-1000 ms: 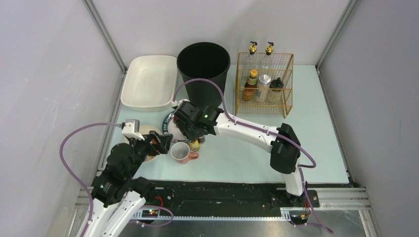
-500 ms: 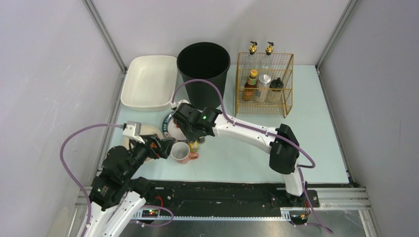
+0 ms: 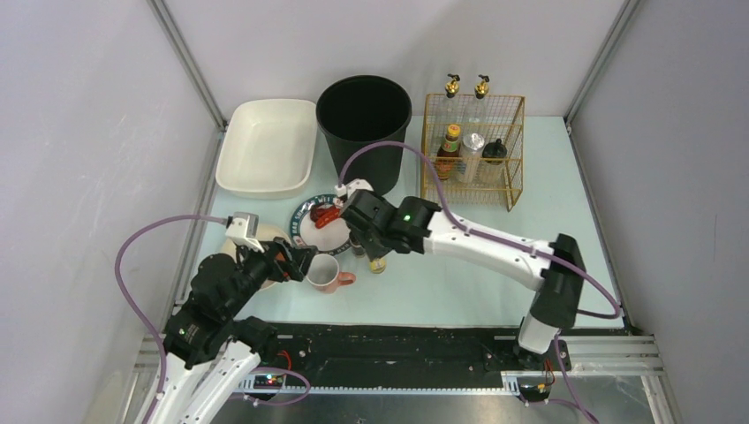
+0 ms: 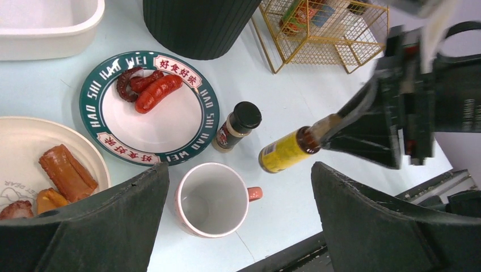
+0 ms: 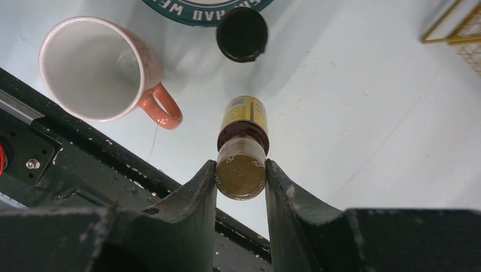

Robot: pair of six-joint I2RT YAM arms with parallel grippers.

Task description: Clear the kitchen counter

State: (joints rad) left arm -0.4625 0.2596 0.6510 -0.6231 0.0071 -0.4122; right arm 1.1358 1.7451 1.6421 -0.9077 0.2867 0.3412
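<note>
- Where the overhead camera looks down, the kitchen counter (image 3: 459, 274) carries a mug (image 3: 322, 272) near its front edge. The right gripper (image 3: 376, 254), just right of the mug, is clamped on a yellow bottle (image 3: 378, 265), probably bound for the wire rack (image 3: 472, 150) well behind the mug.
- Left wrist: the left gripper (image 4: 239, 187) is spread wide and holds nothing. It is waiting idle high up, left of the mug, nearly level. A black-capped shaker (image 4: 238, 124) stands upright just behind the mug, with the sausage plate (image 4: 91, 96) behind-left.
- Right wrist: the jaws pinch only the bottle's cap, so its body hangs tilted, seemingly off the counter, right of the mug.
</note>
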